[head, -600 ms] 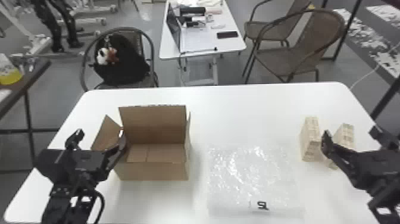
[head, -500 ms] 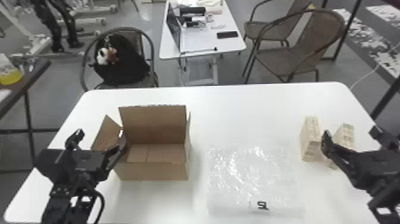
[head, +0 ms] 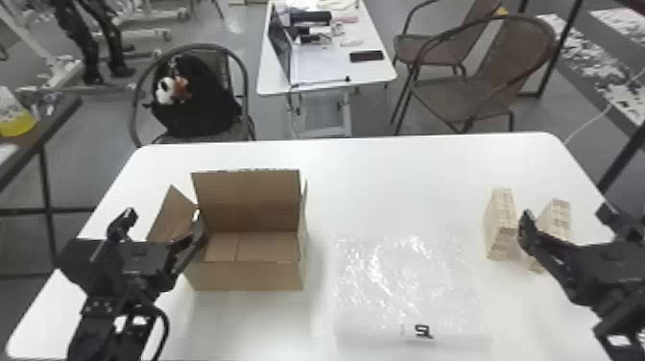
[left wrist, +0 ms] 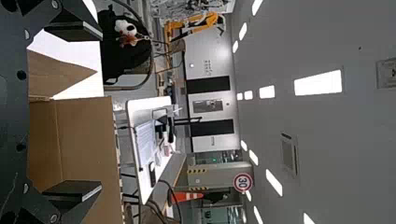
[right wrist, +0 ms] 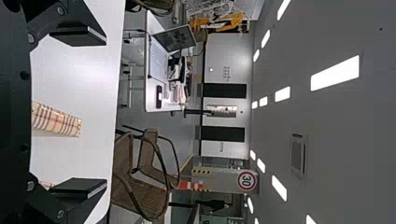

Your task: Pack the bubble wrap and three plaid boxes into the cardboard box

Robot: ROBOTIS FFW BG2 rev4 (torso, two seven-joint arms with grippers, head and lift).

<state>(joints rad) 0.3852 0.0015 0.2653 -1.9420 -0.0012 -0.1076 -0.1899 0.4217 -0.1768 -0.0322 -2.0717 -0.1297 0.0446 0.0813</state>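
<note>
In the head view, the white table (head: 408, 182) bears the cardboard box (head: 247, 276), flaps up, beneath the open left gripper (head: 163, 220); bubble wrap (head: 408, 278) lies right of it, then plaid boxes (head: 500, 225) by the open right gripper (head: 566, 213).

The left wrist view adds a bag (left wrist: 123, 58) on a chair.

The right wrist view shows ceiling lights (right wrist: 335, 73) and wicker chairs (right wrist: 142, 191) beyond.

black bag (head: 197, 110) on chair (head: 245, 81); open laptop (right wrist: 175, 38) on back table (head: 372, 77); striped cone (left wrist: 181, 197) beyond
</note>
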